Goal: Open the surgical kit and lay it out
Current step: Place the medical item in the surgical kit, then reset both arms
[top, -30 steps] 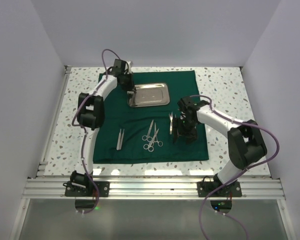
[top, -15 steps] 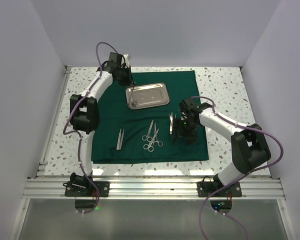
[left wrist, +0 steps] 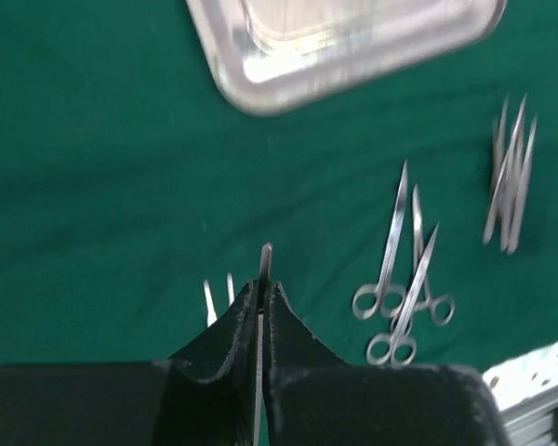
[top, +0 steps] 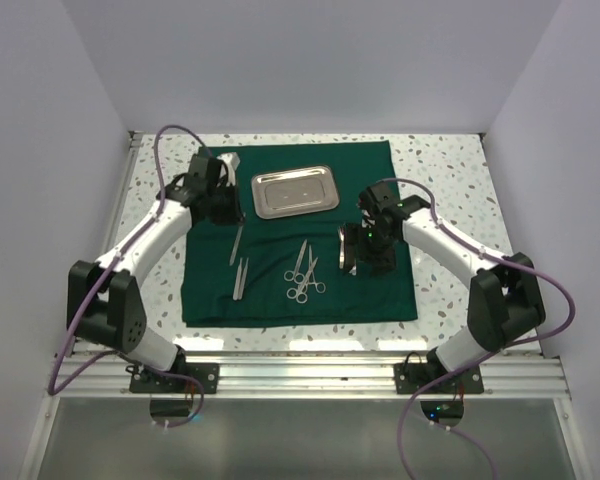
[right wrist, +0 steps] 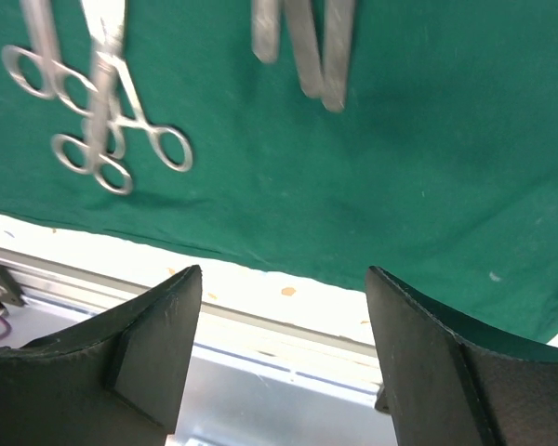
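The surgical kit lies open: a dark green cloth carries a steel tray, scissors, tweezers and more slim instruments. My left gripper hovers over the cloth left of the tray. In the left wrist view the left gripper is shut on a slim silver instrument, above the tweezers, with the scissors to its right. My right gripper hangs open over the cloth's right part. The right gripper holds nothing; scissors and slim instruments lie beyond it.
The cloth lies on a speckled white table inside white walls. An aluminium rail runs along the near edge, also seen as the rail just past the cloth's hem in the right wrist view.
My left arm has swung from the tray's far left corner toward the near left, carrying the slim instrument over the cloth. The right gripper has opened slightly wider and barely moved.
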Robot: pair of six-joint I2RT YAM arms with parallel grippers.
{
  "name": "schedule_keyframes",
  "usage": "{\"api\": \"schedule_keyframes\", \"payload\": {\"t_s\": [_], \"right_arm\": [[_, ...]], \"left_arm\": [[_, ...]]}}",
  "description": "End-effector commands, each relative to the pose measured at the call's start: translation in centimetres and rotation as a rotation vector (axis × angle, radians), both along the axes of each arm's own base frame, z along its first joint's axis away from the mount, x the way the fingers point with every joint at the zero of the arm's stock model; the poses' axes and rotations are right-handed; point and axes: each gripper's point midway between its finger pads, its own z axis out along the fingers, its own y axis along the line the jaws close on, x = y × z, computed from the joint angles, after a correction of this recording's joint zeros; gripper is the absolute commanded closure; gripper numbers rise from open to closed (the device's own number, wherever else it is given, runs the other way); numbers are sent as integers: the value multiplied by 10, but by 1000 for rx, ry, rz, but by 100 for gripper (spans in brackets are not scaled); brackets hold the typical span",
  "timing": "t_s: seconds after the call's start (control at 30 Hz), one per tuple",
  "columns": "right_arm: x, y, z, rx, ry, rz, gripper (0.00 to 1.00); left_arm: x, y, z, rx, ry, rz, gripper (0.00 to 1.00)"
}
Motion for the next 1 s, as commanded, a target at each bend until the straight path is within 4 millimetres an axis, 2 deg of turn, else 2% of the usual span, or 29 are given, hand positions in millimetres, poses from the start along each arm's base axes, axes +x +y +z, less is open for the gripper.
{"api": "schedule_keyframes", "payload": {"t_s": [0.0,0.03,0.1,0.13,0.23,0.27,0.3,0.33,0.37,0.4,0.47,0.6,0.67,0.83,0.97], "right_arm": [[13,3,31,29,-90,29,25],[15,5,34,33,-97,34,25],[15,6,34,38,-94,39,25],[15,6,34,37,-94,43,25],[13,4,36,34,-96,48,23],[12,3,38,35,-105,49,18],[10,2,39,33,-109,50,14],[8,-1,39,26,-112,44,11],[7,-2,40,27,-120,44,2],[7,-3,49,42,-156,45,2],[6,-4,56,54,-191,45,1],[10,-7,94,115,-355,0,2],[10,-6,122,169,-440,-29,2],[13,-7,188,284,-638,-91,2],[13,-12,225,334,-779,-108,2]], "left_arm": [[-32,-6,-13,28,-16,9,100],[-43,-4,-28,40,10,17,100],[-54,-10,-33,47,13,11,100],[-62,-9,-43,63,31,21,100],[-74,-10,-56,89,51,48,100],[-77,-12,-58,84,57,48,99],[-76,-6,-61,111,52,78,84],[-76,-4,-61,118,57,90,76],[-75,-3,-59,123,53,96,70],[-73,-1,-56,134,42,106,52],[-67,-1,-39,137,9,112,46],[-56,2,-1,140,-62,131,39],[-54,3,21,132,-110,128,39],[-56,24,68,165,-272,164,41],[-59,38,80,221,-319,177,41]]}}
